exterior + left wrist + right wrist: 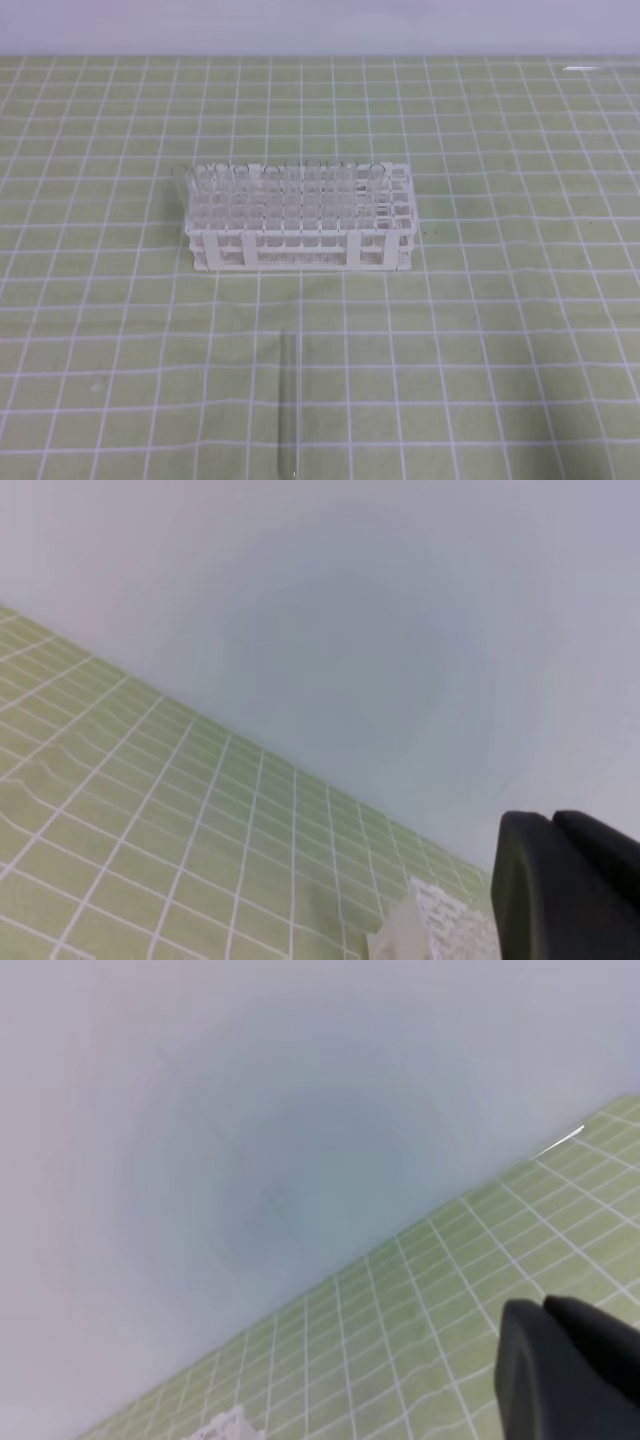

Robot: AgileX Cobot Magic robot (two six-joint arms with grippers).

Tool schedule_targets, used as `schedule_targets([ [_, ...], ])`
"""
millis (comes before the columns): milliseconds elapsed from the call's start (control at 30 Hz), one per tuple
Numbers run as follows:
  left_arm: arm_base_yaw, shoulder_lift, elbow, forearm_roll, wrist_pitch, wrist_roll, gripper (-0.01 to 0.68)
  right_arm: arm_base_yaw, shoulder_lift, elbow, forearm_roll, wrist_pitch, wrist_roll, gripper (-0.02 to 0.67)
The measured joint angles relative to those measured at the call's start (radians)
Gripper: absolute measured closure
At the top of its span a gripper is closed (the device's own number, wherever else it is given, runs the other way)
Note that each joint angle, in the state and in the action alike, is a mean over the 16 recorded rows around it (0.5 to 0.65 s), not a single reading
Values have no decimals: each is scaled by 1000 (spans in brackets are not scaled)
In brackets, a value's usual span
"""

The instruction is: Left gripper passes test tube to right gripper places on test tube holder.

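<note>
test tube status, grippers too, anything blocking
Left gripper and right gripper shut, empty. Test tube lying on the mat, in front of test tube holder. Nothing in the way.

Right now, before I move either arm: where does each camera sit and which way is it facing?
Exterior high: above the front, looking down at the green gridded mat, test tube holder and the lying test tube; no arm shows.
Left wrist: on the left arm, low, facing the wall; left gripper shut at lower right.
Right wrist: on the right arm, low, facing the wall; right gripper shut.
Shared: both wrist views catch a corner of the holder and the mat.
</note>
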Motion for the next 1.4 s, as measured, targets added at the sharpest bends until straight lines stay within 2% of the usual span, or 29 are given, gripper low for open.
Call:
schedule_targets([
  [233,0,3,-20,-4,30,-32,675,0,13,-37,52,60,-3,666],
  [533,0,72,-149,-4,146,-62,675,0,175,-216,-26,265,-6,666],
  [767,0,254,-322,-2,356,-7,675,0,419,-403,-135,480,-6,666],
  [1000,-4,532,-497,-46,602,141,675,0,629,-517,-205,639,-15,666],
  [1200,-64,769,-610,-122,736,261,675,0,725,-545,-221,678,-36,666],
  [1400,-212,969,-673,-150,749,256,675,0,761,-546,-214,669,-70,666],
])
